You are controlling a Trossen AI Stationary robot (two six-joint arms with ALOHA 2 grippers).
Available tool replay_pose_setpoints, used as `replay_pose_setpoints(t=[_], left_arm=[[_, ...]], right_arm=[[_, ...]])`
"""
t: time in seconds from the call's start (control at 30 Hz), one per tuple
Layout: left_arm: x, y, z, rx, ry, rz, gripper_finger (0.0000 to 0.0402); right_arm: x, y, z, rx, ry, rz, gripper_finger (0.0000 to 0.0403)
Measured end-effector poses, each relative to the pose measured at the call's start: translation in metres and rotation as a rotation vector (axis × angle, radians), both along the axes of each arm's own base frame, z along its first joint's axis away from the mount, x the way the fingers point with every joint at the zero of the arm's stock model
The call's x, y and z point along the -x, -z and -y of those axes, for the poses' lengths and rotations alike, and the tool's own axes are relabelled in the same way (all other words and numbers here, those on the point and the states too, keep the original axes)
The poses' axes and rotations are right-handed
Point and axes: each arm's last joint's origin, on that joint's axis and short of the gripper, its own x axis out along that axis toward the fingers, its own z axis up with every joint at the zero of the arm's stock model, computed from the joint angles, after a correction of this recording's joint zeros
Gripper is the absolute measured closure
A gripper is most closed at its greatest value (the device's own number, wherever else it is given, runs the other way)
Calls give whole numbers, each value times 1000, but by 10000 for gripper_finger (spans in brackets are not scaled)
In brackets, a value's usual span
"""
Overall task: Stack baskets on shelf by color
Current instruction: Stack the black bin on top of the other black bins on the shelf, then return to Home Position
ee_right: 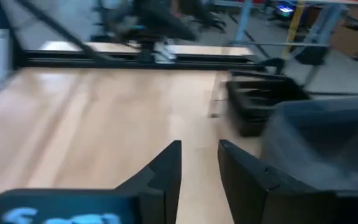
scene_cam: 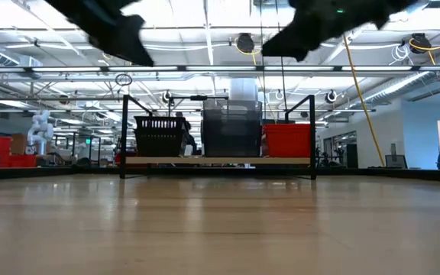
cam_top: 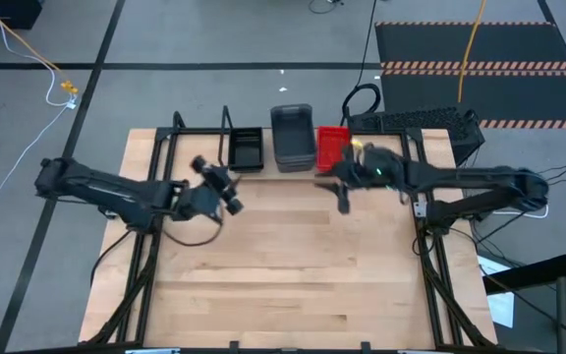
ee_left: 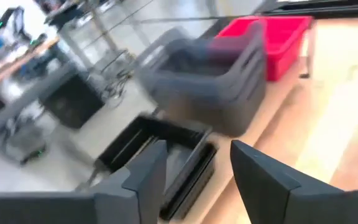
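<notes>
The shelf stands at the table's far edge. On it are three stacks, side by side: black baskets on the left, grey baskets in the middle and red baskets on the right. They also show in the low view, black, grey and red. My left gripper hovers above the table, near the black stack, open and empty. My right gripper hovers just in front of the red stack, open by a narrow gap and empty.
The wooden tabletop lies bare between the arms and the near edge. A keyboard and cables lie beyond the table's far right corner. Black frame bars run along the table's left and right sides.
</notes>
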Motion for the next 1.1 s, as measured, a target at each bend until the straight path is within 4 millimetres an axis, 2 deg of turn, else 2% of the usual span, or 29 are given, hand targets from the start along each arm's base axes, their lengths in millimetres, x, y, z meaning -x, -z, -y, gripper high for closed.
replay_pose_setpoints(t=[0.1, 0.2, 0.37, 0.5, 0.77, 0.97, 1.1], left_arm=[[-24, 9, -9, -62, 69, -56, 237], [-43, 13, -27, -115, 31, -26, 251], [-51, 19, -59, -73, -52, 45, 273], [-56, 36, -70, 30, -44, 30, 288], [-65, 68, -80, 47, -75, -106, 295], [-64, 76, -87, 60, -105, -155, 295], [-61, 73, -84, 80, -98, -146, 295]], right_arm=[[16, 24, -19, -25, -58, 31, 309], [28, 45, -33, -35, -111, 59, 313], [38, 67, -42, -32, -151, 109, 321], [40, 71, -42, -9, -157, 129, 326], [42, 76, -43, 8, -162, 114, 330], [42, 76, -43, 8, -162, 114, 330], [42, 76, -43, 7, -162, 106, 330]])
